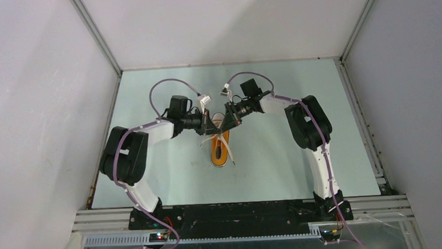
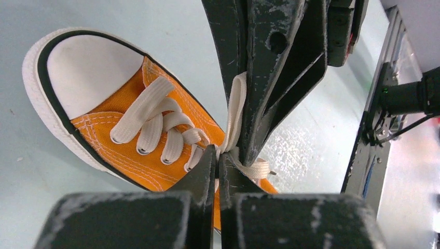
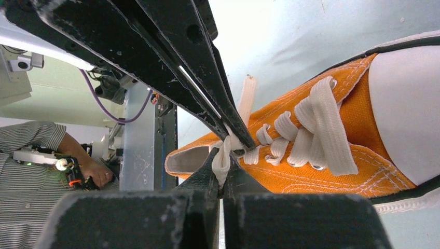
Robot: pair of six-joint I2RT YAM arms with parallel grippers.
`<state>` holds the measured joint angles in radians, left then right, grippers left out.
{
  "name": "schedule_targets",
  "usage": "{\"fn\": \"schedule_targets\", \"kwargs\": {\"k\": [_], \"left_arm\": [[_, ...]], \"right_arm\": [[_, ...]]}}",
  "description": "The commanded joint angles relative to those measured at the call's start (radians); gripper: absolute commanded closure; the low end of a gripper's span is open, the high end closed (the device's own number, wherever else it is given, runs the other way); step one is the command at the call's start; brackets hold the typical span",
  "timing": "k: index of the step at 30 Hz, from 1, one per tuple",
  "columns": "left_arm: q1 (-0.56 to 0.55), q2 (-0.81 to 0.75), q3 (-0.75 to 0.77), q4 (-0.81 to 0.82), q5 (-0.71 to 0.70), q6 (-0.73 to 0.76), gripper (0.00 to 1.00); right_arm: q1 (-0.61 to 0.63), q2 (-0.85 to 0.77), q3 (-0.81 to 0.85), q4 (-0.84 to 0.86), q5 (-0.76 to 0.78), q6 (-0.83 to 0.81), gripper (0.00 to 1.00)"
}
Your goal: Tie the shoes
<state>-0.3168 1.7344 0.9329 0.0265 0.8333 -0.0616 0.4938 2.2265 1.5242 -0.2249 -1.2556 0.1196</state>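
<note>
The shoe [image 1: 221,152], an orange sneaker with a white toe cap, lies in the middle of the table [image 1: 301,166]. Both grippers meet over its laces. My left gripper [image 1: 209,127] [image 2: 218,154] is shut on a white lace strand at the top eyelets. My right gripper [image 1: 225,123] [image 3: 224,154] is shut on another bunched strand of lace [image 3: 223,155] beside the shoe's opening. Their tips cross and nearly touch. In the left wrist view the right gripper's fingers [image 2: 270,78] come down from above with lace [image 2: 236,111] running along them. The laced rows [image 2: 150,122] [image 3: 316,129] lie flat over the tongue.
Grey walls [image 1: 45,82] close the table on three sides. A black rail with the arm bases [image 1: 240,212] runs along the near edge. A loose lace end [image 3: 248,96] sticks out behind the shoe. A person's hand [image 3: 91,171] shows beyond the table frame in the right wrist view.
</note>
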Motion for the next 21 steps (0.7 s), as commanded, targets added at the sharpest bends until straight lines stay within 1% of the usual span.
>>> {"fn": "schedule_targets", "kwargs": {"k": [1,5,9,12,17,19,21], "left_arm": [[0.000,-0.030,-0.066,0.297,-0.036,-0.131,1.00],[0.000,-0.004,-0.115,0.456,-0.018,-0.214,1.00],[0.000,0.003,-0.141,0.588,-0.004,-0.332,1.00],[0.004,-0.003,-0.143,0.587,-0.003,-0.342,1.00],[0.007,-0.020,-0.168,0.518,-0.068,-0.280,1.00],[0.008,-0.011,-0.181,0.525,-0.081,-0.281,1.00],[0.008,0.009,-0.192,0.570,-0.073,-0.303,1.00]], "right_arm": [[0.014,-0.020,0.090,-0.077,-0.062,0.011,0.99],[0.019,0.003,0.130,-0.126,-0.060,0.019,0.98],[0.024,0.018,0.161,-0.143,-0.054,0.038,1.00],[0.021,0.035,0.184,-0.181,-0.042,0.024,1.00],[0.017,0.043,0.203,-0.219,-0.028,0.006,1.00],[0.019,0.045,0.200,-0.231,-0.009,0.001,1.00],[0.025,0.046,0.196,-0.240,0.009,-0.002,0.99]]}}
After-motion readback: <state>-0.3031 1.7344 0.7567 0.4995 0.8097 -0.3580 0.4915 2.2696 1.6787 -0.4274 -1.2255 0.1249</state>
